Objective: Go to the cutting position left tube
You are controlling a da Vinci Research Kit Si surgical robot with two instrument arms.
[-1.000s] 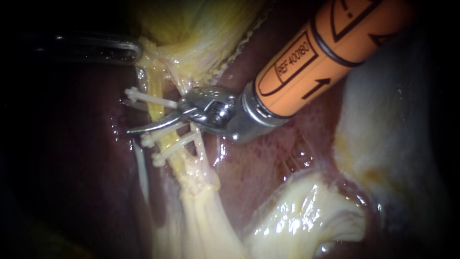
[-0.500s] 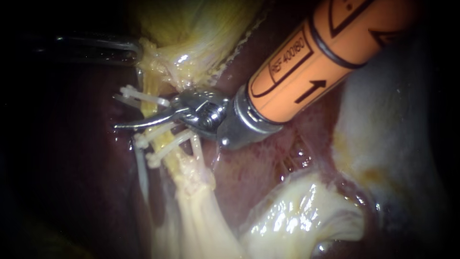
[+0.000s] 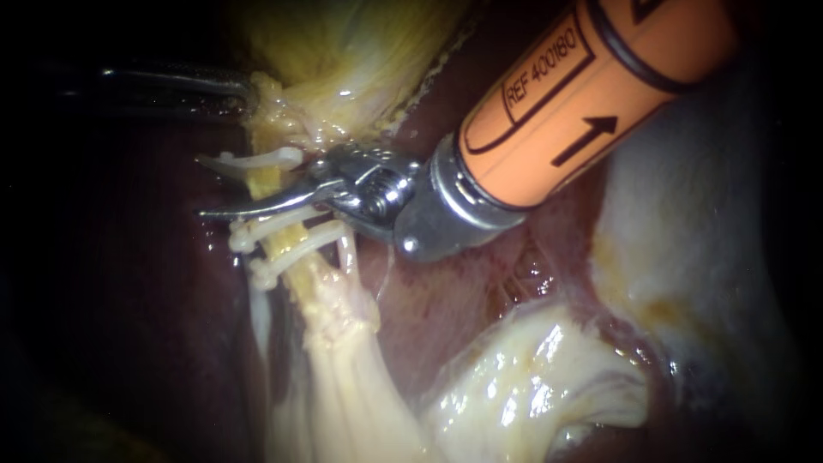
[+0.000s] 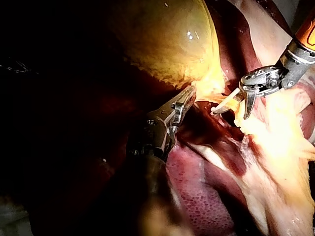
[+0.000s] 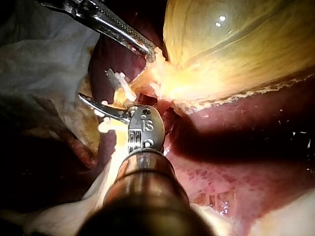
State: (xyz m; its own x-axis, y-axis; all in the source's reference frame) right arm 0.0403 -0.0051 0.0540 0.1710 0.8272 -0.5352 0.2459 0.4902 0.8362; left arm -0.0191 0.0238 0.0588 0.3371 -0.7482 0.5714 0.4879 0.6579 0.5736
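Note:
The yellow left tube [image 3: 273, 182] runs down from the gallbladder [image 3: 343, 43]. It carries one white clip [image 3: 253, 160] above and two white clips [image 3: 257, 231] below. My right instrument [image 3: 249, 199], orange-shafted, comes in from the upper right, its blades open. One thin blade lies across the tube in the gap between the upper and lower clips; the other blade passes behind the tube, its tip showing by the upper clip. The left wrist view shows these blades [image 4: 241, 101] parted beside a clip. My left instrument [image 3: 244, 90] is shut on the gallbladder's tissue just above the tube, also seen in the right wrist view [image 5: 147, 51].
Dark red liver [image 3: 111, 283] lies on both sides of the tube. Pale fatty tissue [image 3: 531, 386] fills the lower right, and a pale strand [image 3: 343, 377] continues down from the lower clips. The right instrument's metal wrist [image 3: 429, 214] sits close over the liver.
My right instrument's blade has slid further left and a little up across the tube. The upper clip has tipped and moved upward with the tissue. The left instrument has stayed put.

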